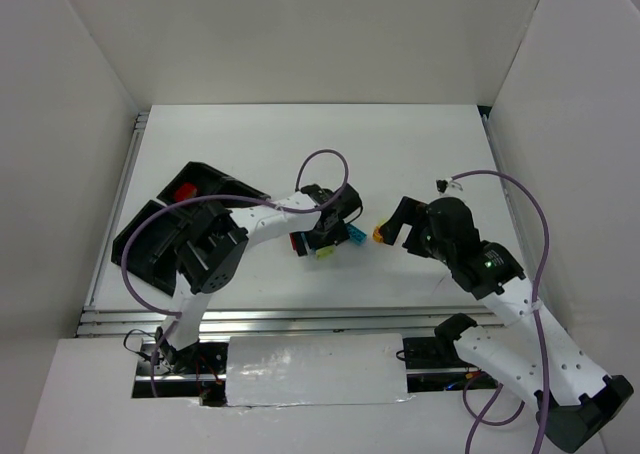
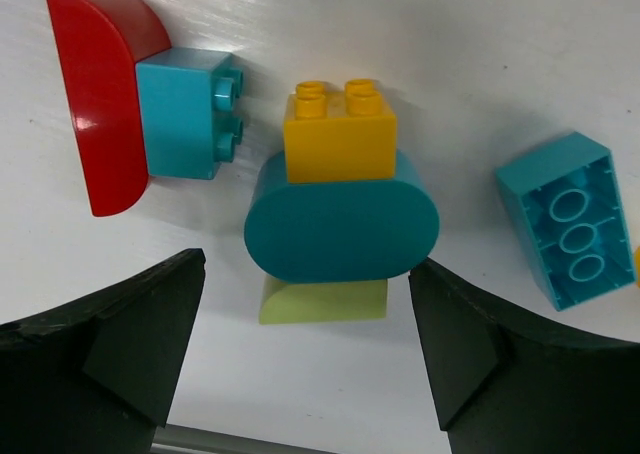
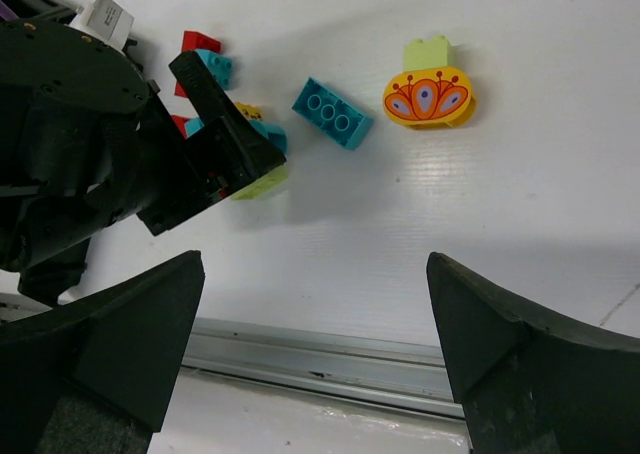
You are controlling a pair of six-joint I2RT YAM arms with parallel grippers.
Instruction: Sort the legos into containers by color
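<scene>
No writing, number or sign can be read anywhere.

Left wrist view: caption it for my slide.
Open left gripper framing a teal oval brick, with an orange-yellow brick and a lime brick against it.

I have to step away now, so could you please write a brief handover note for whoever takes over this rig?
Left gripper: open, straddling a teal-yellow-lime stack.
Right gripper: open, empty, near the orange printed piece.
Done: one red brick in the tray.
Left: that stack, the red-cyan pair, the cyan brick and the orange printed piece, all unsorted.
</scene>
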